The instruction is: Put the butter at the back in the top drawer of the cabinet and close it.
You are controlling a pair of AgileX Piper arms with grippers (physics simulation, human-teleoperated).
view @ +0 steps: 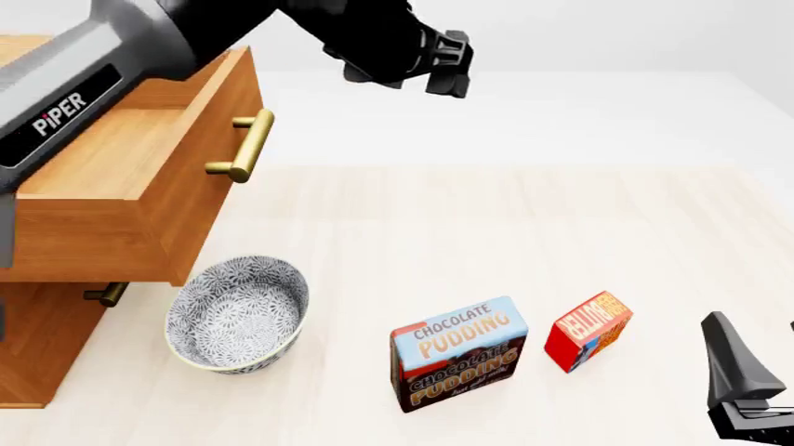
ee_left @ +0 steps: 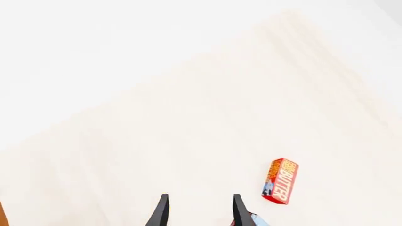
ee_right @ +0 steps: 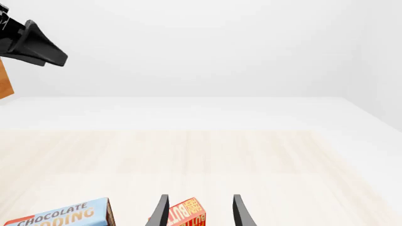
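Both grippers stand with jaws apart and nothing between them. In the front view the left gripper [view: 437, 67] hangs high above the table at the back, dark and blocky at the end of a black arm lettered "PIPER"; its two thin black fingers [ee_left: 162, 212] show in its own wrist view, parted over bare table. The right gripper [ee_right: 198, 212] sits low at the near right corner, its two fingers spread, with the butter [view: 589, 330] seen between them in the right wrist view but ahead of them, not gripped.

One butter box lies on the table [view: 496, 223], a small red rectangular carton with an orange face and white lettering. It rests flat near the front right, just beside one chocolate pudding box [view: 459, 353], a larger blue-and-brown carton that stands upright to its left; whether the two touch I cannot tell. In the front view the butter's long axis runs on a diagonal, from near left to far right.

One round bowl [view: 238, 312], white with a fine dark floral pattern, sits left of the pudding box, close under the top drawer [view: 125, 186]. That drawer is pulled open from the light-brown wooden cabinet [view: 37, 344], smooth-grained, with a brass bar handle [view: 248, 144]. A second brass handle [view: 107, 295] peeks out below it. The table is pale wood with faint grain.
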